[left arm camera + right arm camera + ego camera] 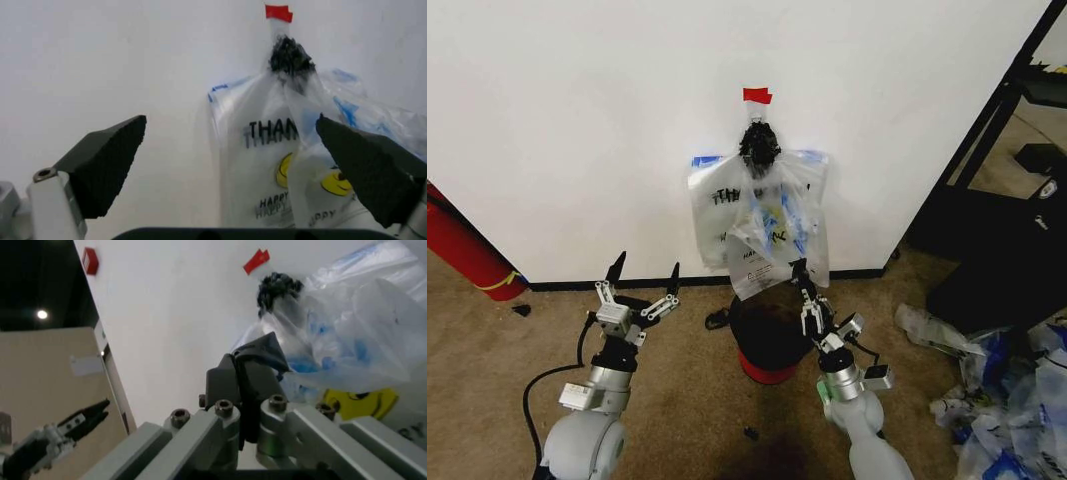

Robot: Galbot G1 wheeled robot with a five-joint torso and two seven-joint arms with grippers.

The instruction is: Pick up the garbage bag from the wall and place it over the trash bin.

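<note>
The garbage bag (762,215) hangs on the white wall from a black knotted clump (759,145) under a strip of red tape (757,95). It is translucent, with black print and a yellow smiley (287,170). Straight below it on the carpet stands the trash bin (767,335), black with a red base. My right gripper (799,268) is shut, its tips up at the bag's lower edge over the bin; the pressed-together fingers (257,360) point at the bag (347,340). I cannot tell whether any plastic is pinched. My left gripper (645,265) is open, left of the bin, facing the bag (267,165).
A long red cylinder (467,250) leans at the wall on the far left. A black rack (1002,110) and dark equipment stand at the right, with a heap of plastic bags (1012,400) on the carpet. A small dark object (717,320) lies beside the bin.
</note>
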